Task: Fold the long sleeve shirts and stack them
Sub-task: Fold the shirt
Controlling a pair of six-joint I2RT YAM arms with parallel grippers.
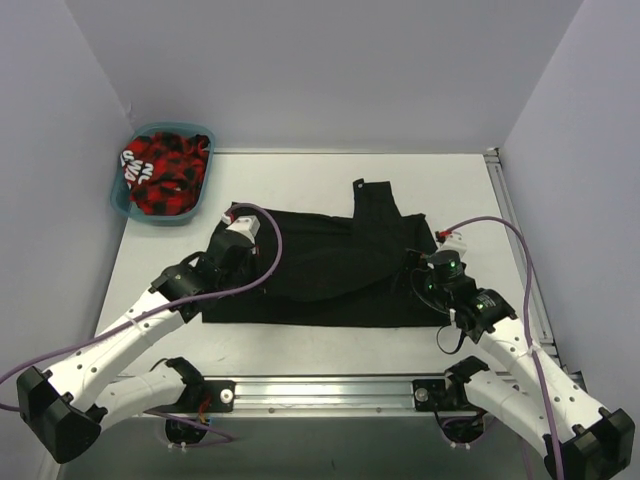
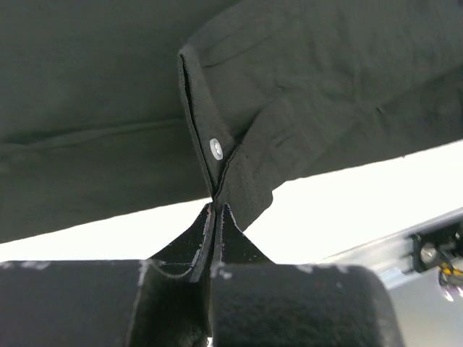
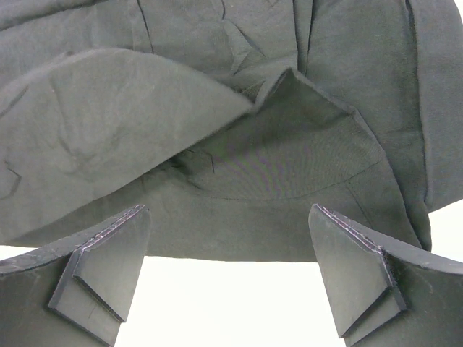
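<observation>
Black long sleeve shirt [image 1: 320, 275] lies spread mid-table [image 1: 300, 345], between the two arms, with one sleeve running to the far side. Left gripper [image 2: 217, 213] is above the left part of the shirt. Its fingers are pressed together on a stitched band of cloth, and one pale button [image 2: 216, 148] sits just beyond the tips. Whether that band is cuff or placket, cannot tell. Right gripper [image 3: 228, 210] is at the shirt's right near edge with its fingers wide apart and nothing between them. A curved fold of cloth lies just past the tips, bare table beneath.

Judged step: lay the held cloth down on the shirt with the left arm alone and let go. To do it well, the left fingers should go low over the shirt, lay the cloth flat, and open fully before any lift. Both arms should then rise together, keeping the cloth lightly taut so the left pinch does not slip.

The teal basket [image 1: 172, 127] at far left holds a red-and-black garment [image 1: 165, 175]. It carries white markings that are too small to read. No label or brand is visible on the black shirt.
</observation>
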